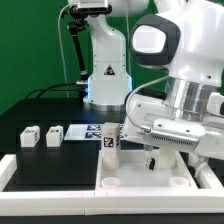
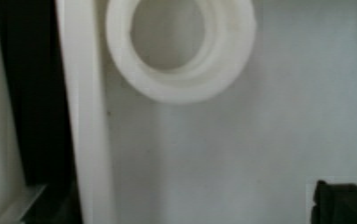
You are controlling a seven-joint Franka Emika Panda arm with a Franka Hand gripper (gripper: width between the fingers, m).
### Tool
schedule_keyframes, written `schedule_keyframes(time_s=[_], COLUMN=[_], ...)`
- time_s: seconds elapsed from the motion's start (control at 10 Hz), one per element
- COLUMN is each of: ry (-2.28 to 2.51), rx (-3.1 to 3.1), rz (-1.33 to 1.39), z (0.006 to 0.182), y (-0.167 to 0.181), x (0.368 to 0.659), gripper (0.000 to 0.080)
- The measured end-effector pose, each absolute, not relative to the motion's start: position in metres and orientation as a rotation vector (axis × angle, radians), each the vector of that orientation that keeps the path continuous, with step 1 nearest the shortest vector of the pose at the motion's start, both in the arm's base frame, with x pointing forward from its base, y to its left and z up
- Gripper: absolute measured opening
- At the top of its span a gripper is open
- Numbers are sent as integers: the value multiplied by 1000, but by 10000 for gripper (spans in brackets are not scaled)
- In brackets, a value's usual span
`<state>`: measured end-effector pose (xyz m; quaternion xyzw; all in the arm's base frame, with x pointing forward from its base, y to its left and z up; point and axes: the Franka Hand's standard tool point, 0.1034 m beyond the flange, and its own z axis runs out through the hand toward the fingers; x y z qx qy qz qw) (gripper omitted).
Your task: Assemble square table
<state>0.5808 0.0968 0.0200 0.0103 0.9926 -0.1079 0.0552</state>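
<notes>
The white square tabletop (image 1: 140, 172) lies flat behind the front rail, at the exterior view's right. One tagged white leg (image 1: 110, 140) stands upright at its far left corner. Two more small legs (image 1: 30, 136) (image 1: 54, 133) lie on the black table at the left. My gripper (image 1: 150, 156) hangs just above the tabletop, right of the upright leg, and holds nothing. In the wrist view the tabletop (image 2: 246, 150) fills the picture, with a round raised socket (image 2: 178, 50) ahead of my gripper (image 2: 184, 215). One dark fingertip (image 2: 345, 202) shows at the edge. The jaws stand wide apart.
The marker board (image 1: 86, 131) lies on the black table between the loose legs and the upright leg. Long white border rails (image 1: 50, 170) run along the front and left. The robot's base (image 1: 105, 70) stands behind.
</notes>
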Motion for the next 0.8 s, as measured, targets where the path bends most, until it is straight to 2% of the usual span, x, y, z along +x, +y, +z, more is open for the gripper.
schedule_keyframes(time_s=[0.5,0.6,0.7,0.8], ry=[3010,2987,2958,2945], rx=[34,70,105,108], rz=[-327,-340,-361,-381], z=[22,39,64,79], y=[96,95,89,83], x=[582,587,589,588], gripper=[649,649,649,649])
